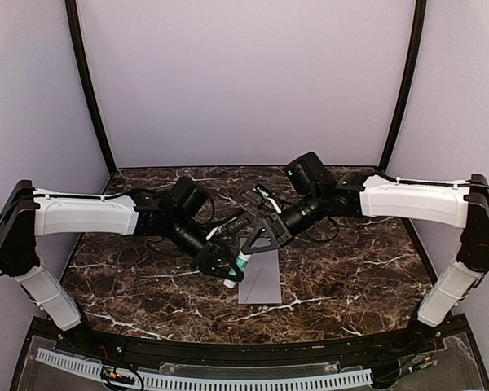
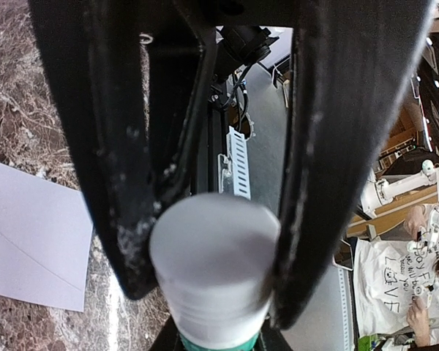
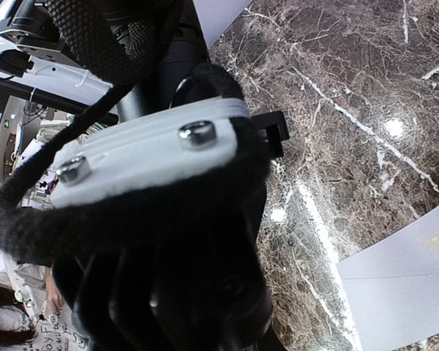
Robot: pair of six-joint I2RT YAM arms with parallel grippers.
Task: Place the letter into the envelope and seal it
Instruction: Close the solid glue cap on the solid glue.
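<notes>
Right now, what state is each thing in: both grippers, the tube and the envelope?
Left gripper: shut on the tube.
Tube: clamped between the left fingers, tilted.
Right gripper: shut on the tube too.
Envelope: flat on the table, not gripped; whether it is sealed is unclear.

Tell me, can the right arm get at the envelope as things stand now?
Not now: the right end effector is holding the end of a glue stick. The envelope lies flat and mostly bare, close to the right end effector. The left end effector, shut on the same glue stick, hangs by the envelope's left edge and might crowd the approach.
</notes>
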